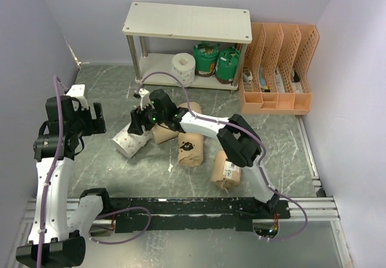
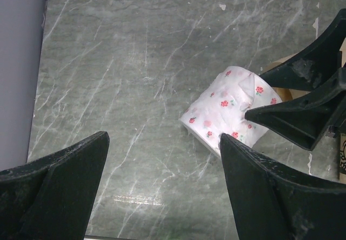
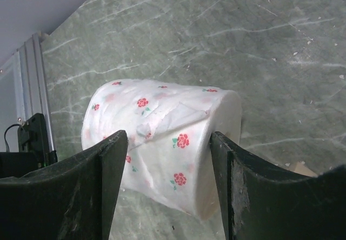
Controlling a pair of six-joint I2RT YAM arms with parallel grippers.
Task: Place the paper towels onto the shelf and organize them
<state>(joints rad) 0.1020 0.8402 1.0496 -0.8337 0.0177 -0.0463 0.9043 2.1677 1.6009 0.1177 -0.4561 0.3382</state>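
We are seeing the job a bit under halfway done. The shelf (image 1: 187, 22) is holding three rolls on its lower board, one white roll (image 1: 183, 69) and two green rolls (image 1: 205, 58) side by side to its right, while the upper board is standing bare. Five rolls are waiting on the table (image 1: 108, 87): a flowered roll (image 3: 162, 142) lying on its side, and just beside it what we are counting as four tan rolls (image 1: 191, 150), one of them partly hidden behind the arm. The right gripper (image 3: 168, 137) is working on the flowered roll, its fingers open over it and not yet closed on it, and the roll is not yet lifted. The left gripper (image 2: 165, 140) is hanging nearby with fingers spread wide and nothing between them. We are judging that this roll belongs next to its white twin.
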